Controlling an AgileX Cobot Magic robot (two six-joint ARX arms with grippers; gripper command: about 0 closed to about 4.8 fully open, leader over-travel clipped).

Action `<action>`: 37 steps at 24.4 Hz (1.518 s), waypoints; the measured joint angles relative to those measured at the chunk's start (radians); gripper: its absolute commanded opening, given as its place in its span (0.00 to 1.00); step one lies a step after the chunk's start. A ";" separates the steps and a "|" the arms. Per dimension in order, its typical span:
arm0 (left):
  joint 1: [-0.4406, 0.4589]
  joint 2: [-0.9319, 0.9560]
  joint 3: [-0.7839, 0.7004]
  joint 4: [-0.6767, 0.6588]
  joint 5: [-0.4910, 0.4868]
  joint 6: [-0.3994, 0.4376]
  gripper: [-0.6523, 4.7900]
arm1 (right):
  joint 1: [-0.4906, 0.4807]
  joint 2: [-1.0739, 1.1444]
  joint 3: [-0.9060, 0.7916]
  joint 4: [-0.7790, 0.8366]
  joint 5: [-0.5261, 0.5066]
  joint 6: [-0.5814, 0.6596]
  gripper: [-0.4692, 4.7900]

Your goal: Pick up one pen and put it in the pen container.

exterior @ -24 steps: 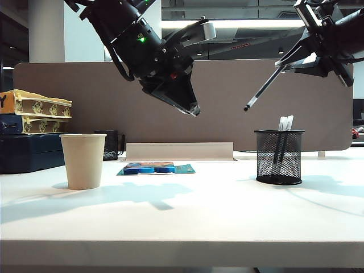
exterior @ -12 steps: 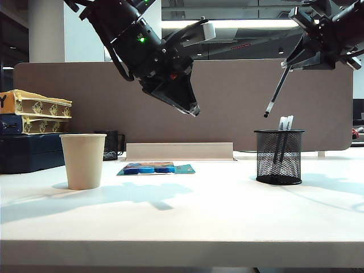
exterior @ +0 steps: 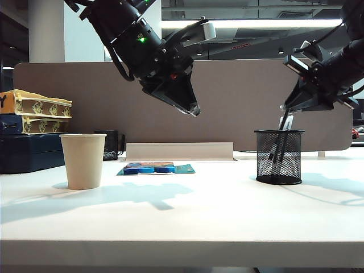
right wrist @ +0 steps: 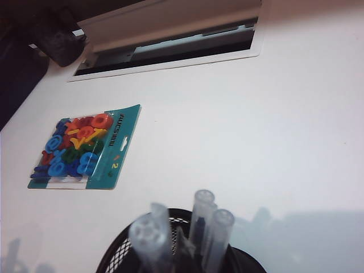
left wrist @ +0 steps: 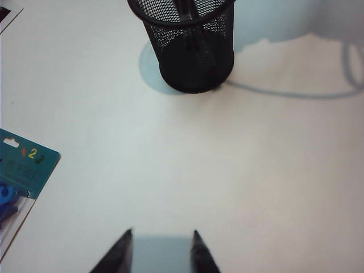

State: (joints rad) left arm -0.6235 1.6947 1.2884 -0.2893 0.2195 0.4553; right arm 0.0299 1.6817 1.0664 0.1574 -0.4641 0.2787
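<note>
Right pincer sits just above the pen container, clamped on the pen; pen's long axis is near-upright w/ a slight tilt, lower end already inside the mesh beside other pens. Left pincer hangs half-open, empty, high over the counter, well apart from the container. Paper cup farther off; partition behind.

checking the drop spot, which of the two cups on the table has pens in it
The black mesh cup, on the right under the right gripper, with clear pen caps sticking out. The beige paper cup on the left shows none; the left gripper hangs open mid-table.
</note>
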 measured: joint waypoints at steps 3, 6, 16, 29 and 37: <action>0.000 0.000 0.000 0.000 0.000 0.000 0.35 | 0.000 0.004 0.000 0.003 0.000 -0.010 0.11; 0.000 0.000 0.000 0.000 0.000 0.000 0.35 | 0.000 0.004 0.000 0.003 0.017 -0.016 0.11; 0.000 0.000 0.000 0.000 0.000 0.000 0.35 | 0.000 0.029 0.000 -0.021 0.018 -0.018 0.28; -0.001 -0.004 0.001 0.000 -0.042 0.000 0.35 | 0.000 0.014 0.002 -0.011 0.018 -0.017 0.34; 0.000 -0.019 0.001 0.009 -0.105 0.000 0.35 | 0.000 -0.029 0.003 0.010 0.018 -0.017 0.34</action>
State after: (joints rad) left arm -0.6231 1.6756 1.2892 -0.2806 0.1143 0.4553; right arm 0.0299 1.6524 1.0698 0.1673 -0.4465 0.2615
